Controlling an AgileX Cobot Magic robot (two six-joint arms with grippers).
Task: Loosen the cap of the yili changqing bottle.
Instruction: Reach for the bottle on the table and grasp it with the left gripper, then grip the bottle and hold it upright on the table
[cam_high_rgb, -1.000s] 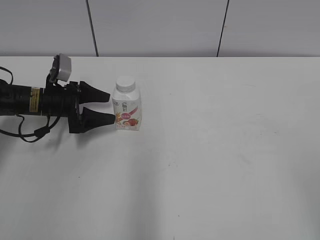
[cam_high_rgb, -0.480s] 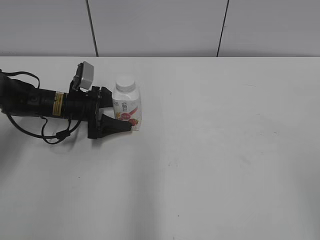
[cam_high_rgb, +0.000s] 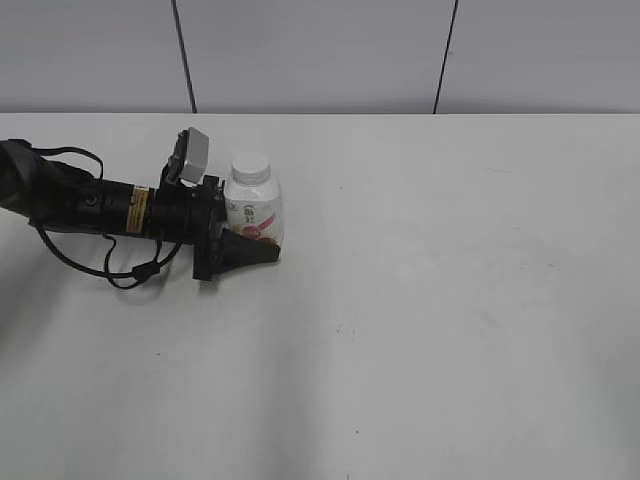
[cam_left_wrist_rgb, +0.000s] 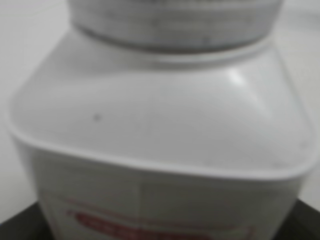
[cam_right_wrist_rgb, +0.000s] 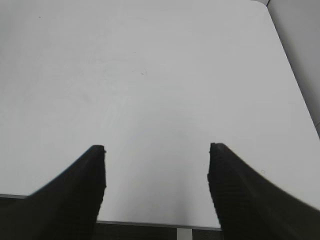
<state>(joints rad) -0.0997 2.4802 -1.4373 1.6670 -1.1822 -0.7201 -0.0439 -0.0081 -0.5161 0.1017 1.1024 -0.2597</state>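
The yili changqing bottle (cam_high_rgb: 254, 205) stands upright on the white table (cam_high_rgb: 430, 300), left of centre, with its white cap (cam_high_rgb: 251, 166) on top. My left gripper (cam_high_rgb: 259, 238) reaches in level from the left, its jaws either side of the bottle's lower body. The near finger (cam_high_rgb: 250, 251) lies along the front of the label and the far one is hidden behind the bottle. The left wrist view is filled by the bottle's shoulder (cam_left_wrist_rgb: 160, 125) and cap (cam_left_wrist_rgb: 172, 22), with black fingers (cam_left_wrist_rgb: 15, 227) at the bottom corners. My right gripper (cam_right_wrist_rgb: 156, 147) is open and empty.
In the right wrist view the table's near edge (cam_right_wrist_rgb: 150, 223) runs just beneath the right gripper. A grey panelled wall (cam_high_rgb: 320, 55) stands behind the table. The right arm is outside the exterior view.
The left gripper has advanced to the right until its jaws straddle the bottle. The bottle has stayed in place. The jaws have narrowed slightly.
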